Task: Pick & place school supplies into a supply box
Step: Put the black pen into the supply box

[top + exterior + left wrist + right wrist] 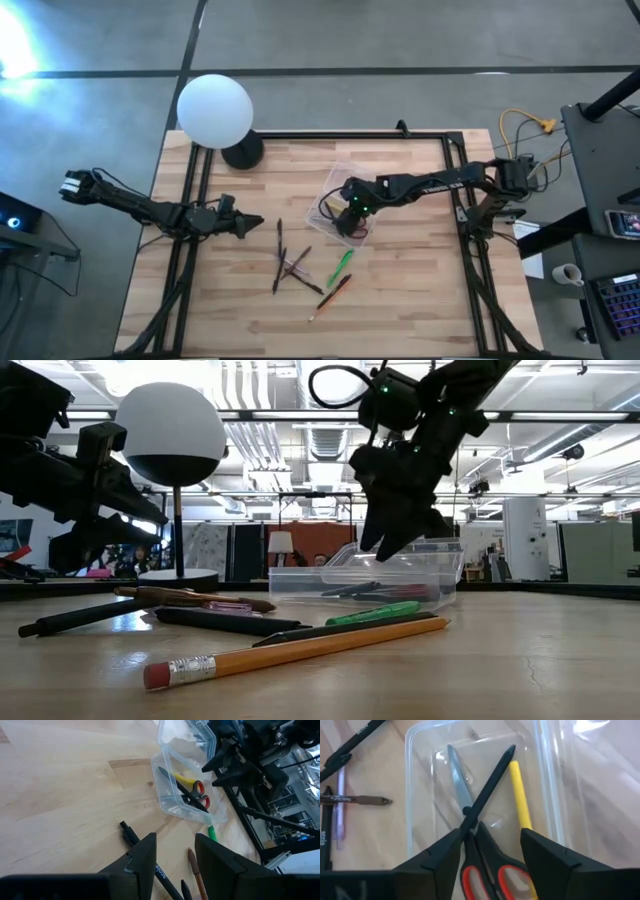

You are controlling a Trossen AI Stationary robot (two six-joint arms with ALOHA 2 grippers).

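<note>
The clear supply box [340, 185] stands open right of the table's middle. Red-handled scissors [462, 795], a yellow stick [520, 795] and a black pen [490, 785] lie in its tray [410, 795]. My right gripper [490, 837] hangs open just above the tray [400, 575], touching nothing. On the wood nearer the near edge lie several dark pens [282, 262], a green marker [342, 265] and an orange pencil [330, 298]. My left gripper [255, 224] is open, held above the table left of the pens [130, 834].
A white globe lamp [215, 110] stands on its dark base at the far left corner. The box's clear lid [190, 735] lies open on the tray's far side. A black frame [460, 200] borders the table. Bare wood stretches along the near edge and the right side.
</note>
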